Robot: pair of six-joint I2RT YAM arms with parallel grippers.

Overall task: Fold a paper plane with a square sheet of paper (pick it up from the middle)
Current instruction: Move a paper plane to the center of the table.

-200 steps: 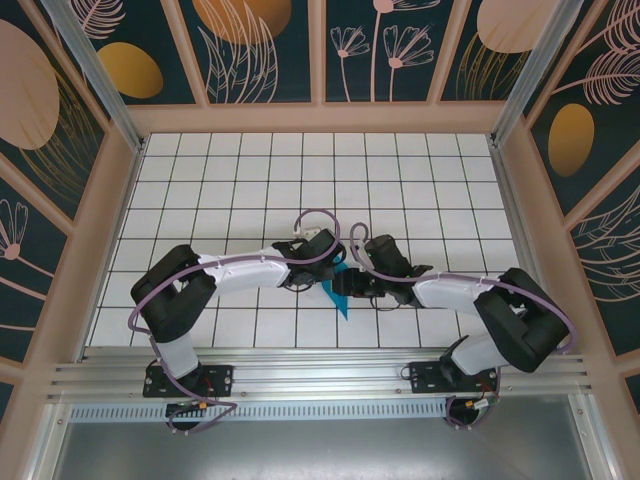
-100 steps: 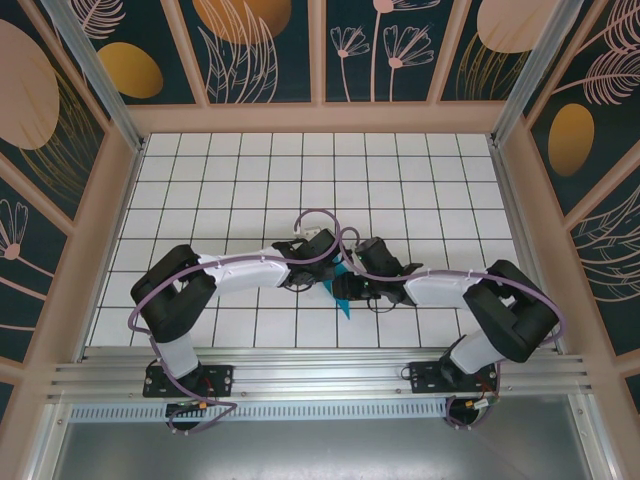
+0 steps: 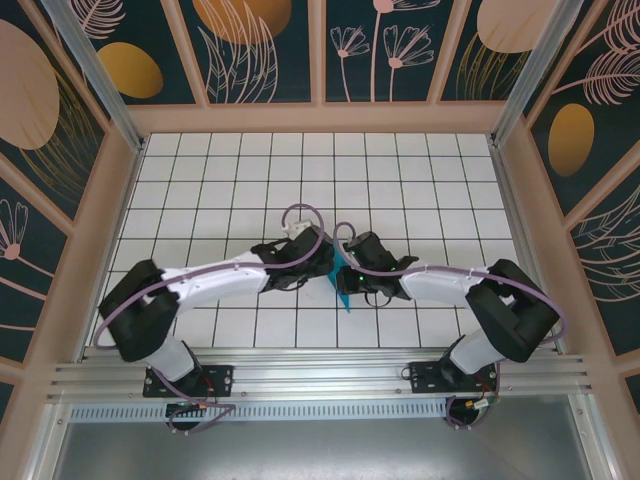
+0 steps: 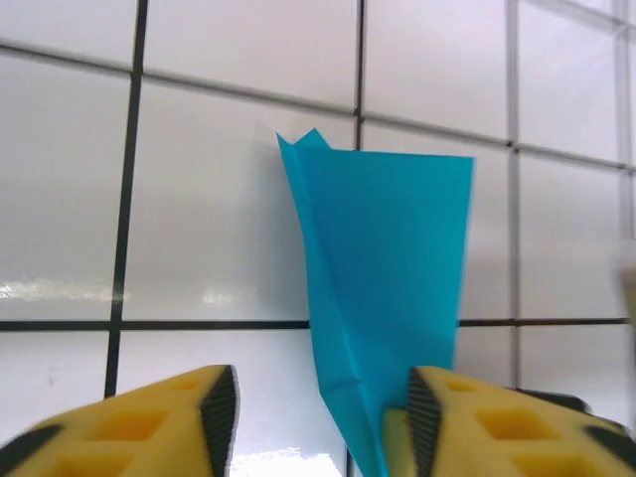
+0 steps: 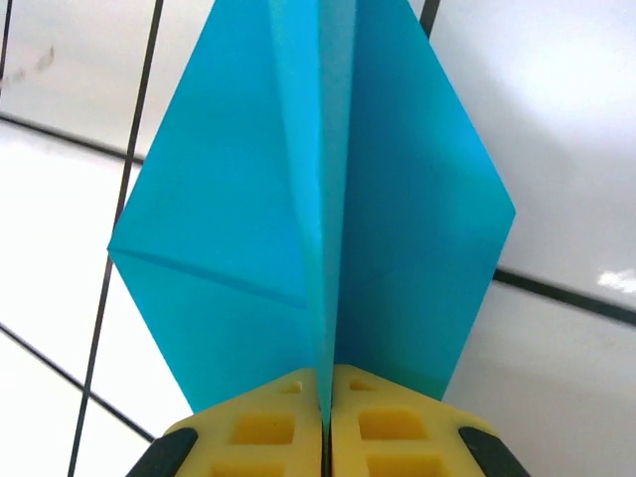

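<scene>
Paper plane [image 5: 328,219] | pinched in right pincer [image 5: 326,399] | left pincer [image 4: 320,409] agape

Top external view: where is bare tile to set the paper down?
Bare: the far tile rows up to the back wall, and near tiles between the arms. Crowded: centre, where left gripper and right gripper meet at the paper.

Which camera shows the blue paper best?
Right wrist view: the folded blue paper looks big, creases clear, pinched in the right claw. Left wrist shows it smaller; top view, a tiny sliver between the arms.
</scene>
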